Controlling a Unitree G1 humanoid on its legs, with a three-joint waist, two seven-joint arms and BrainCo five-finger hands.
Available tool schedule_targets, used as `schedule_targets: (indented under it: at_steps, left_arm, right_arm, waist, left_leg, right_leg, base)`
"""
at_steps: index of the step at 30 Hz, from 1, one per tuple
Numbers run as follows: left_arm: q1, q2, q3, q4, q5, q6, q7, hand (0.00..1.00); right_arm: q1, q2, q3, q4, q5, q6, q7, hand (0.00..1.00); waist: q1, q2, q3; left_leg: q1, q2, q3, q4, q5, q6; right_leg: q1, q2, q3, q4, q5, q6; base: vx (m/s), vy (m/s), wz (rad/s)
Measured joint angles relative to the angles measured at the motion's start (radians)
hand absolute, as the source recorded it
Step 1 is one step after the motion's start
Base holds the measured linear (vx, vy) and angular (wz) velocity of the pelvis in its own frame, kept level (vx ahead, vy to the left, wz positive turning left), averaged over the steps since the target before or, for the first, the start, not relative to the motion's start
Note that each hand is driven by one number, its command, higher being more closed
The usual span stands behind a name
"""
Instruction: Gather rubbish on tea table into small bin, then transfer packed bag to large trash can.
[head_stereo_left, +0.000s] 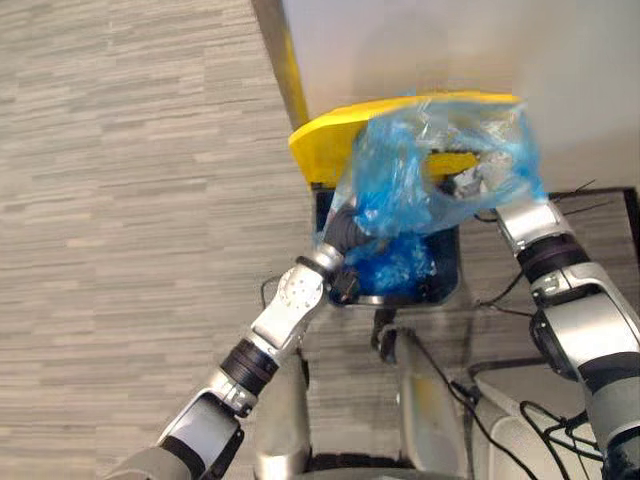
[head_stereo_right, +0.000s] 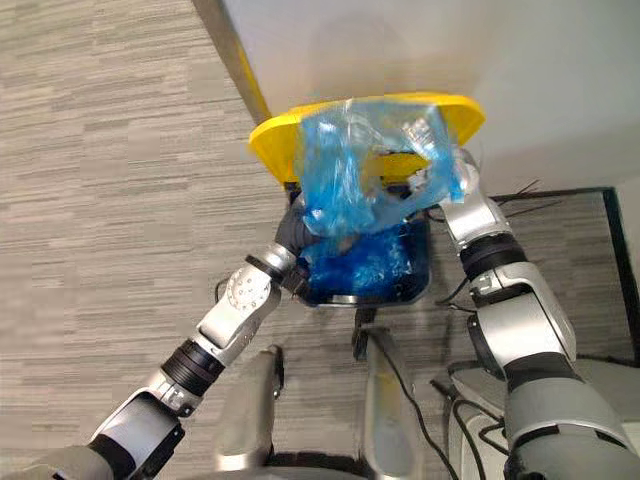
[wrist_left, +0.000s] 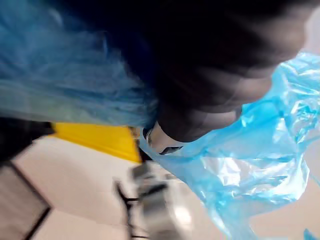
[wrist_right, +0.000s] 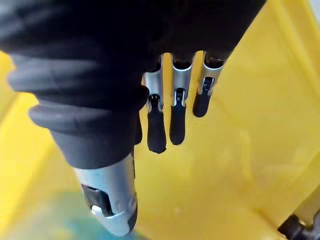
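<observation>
Left eye view: blue bag (head_stereo_left: 400, 185) drapes over left hand (head_stereo_left: 345, 233).

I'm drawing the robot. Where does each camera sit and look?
Left eye view: on the head, looking down at the blue bag over the trash can with its yellow lid; both arms show.
Right eye view: beside it, facing likewise; same arms.
Left wrist view: on the left wrist, looking past the left hand at the bag.
Right wrist view: on the right wrist, looking along the right hand, fingers straight, at the lid.
Shared: both eye views show the same scene.
</observation>
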Motion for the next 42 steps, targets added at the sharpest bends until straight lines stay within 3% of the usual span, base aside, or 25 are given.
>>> schedule_targets:
  at_steps: [8, 9, 14, 22, 26, 31, 37, 42]
  left_arm:
    - [-0.167, 0.026, 0.009, 0.306, 0.171, 0.031, 0.040, 1.00]
    - [-0.197, 0.021, 0.008, 0.366, 0.214, 0.040, 0.041, 0.00]
    - [-0.231, 0.007, 0.008, 0.473, 0.317, 0.085, 0.043, 0.00]
    - [-0.257, -0.049, 0.008, 0.466, 0.523, 0.096, 0.049, 0.00]
    - [-0.255, -0.048, 0.023, 0.466, 0.585, 0.111, 0.065, 0.00]
    - [-0.216, -0.042, 0.067, 0.439, 0.606, 0.125, 0.082, 0.00]
    - [-0.096, 0.028, 0.108, 0.311, 0.583, 0.121, 0.083, 0.00]
    - [0.182, 0.083, 0.275, 0.110, 0.482, 0.091, 0.083, 0.00]
  right_arm:
    - [-0.068, -0.034, 0.063, -0.077, 0.040, -0.002, -0.002, 0.00]
    - [-0.068, -0.038, 0.066, -0.121, 0.057, -0.006, -0.002, 0.00]
    - [-0.069, -0.037, 0.105, -0.219, 0.095, -0.033, -0.005, 0.00]
    - [-0.065, 0.010, 0.108, -0.354, 0.095, -0.043, -0.007, 0.00]
    - [-0.035, 0.059, 0.107, -0.373, 0.092, -0.044, -0.010, 0.00]
    - [0.091, 0.069, 0.076, -0.427, 0.083, -0.046, -0.012, 0.00]
    - [0.303, 0.076, -0.034, -0.425, 0.075, -0.047, -0.011, 0.00]
    - [0.555, 0.077, -0.193, -0.427, 0.031, -0.045, -0.001, 0.00]
  waist:
    - [0.001, -0.001, 0.000]
    - [0.000, -0.004, 0.002]
    - [-0.004, -0.018, 0.010]
    - [-0.003, -0.024, 0.007]
    - [0.001, -0.056, 0.004]
    - [0.000, -0.067, 0.000]
    - [0.002, -0.116, -0.033]
    - [0.006, -0.117, -0.034]
  left_leg:
    - [-0.149, 0.014, 0.004, 0.058, 0.002, 0.002]
    - [-0.170, 0.012, 0.006, 0.069, 0.002, 0.002]
    - [-0.224, 0.019, 0.011, 0.077, 0.003, -0.001]
    - [-0.239, 0.026, 0.023, 0.068, 0.006, -0.005]
    - [-0.239, 0.027, 0.027, 0.067, 0.010, -0.007]
    - [-0.186, 0.026, 0.047, 0.046, 0.031, 0.002]
    - [-0.113, 0.000, 0.018, -0.017, 0.064, -0.004]
    - [0.008, 0.000, 0.024, -0.026, 0.065, -0.004]
  right_leg:
    - [-0.068, 0.032, 0.002, -0.128, 0.108, 0.008]
    - [-0.091, 0.031, 0.003, -0.128, 0.116, 0.005]
    - [-0.142, 0.033, 0.006, -0.128, 0.124, 0.001]
    - [-0.154, 0.026, 0.005, -0.128, 0.123, 0.001]
    - [-0.153, 0.024, 0.004, -0.128, 0.123, 0.001]
    - [-0.103, 0.007, -0.006, -0.126, 0.121, 0.000]
    - [-0.017, -0.023, -0.042, -0.126, 0.092, 0.005]
    - [0.112, -0.032, -0.054, -0.125, 0.076, 0.016]
  base:
    - [-0.04, 0.046, -0.10]
    - [-0.02, 0.037, -0.05]
    - [0.02, -0.008, -0.07]
    - [0.02, -0.006, 0.01]
    - [0.00, 0.000, 0.00]
    - [0.01, 0.003, 0.15]
    - [-0.01, -0.021, 0.32]
    - [0.02, 0.017, 0.17]
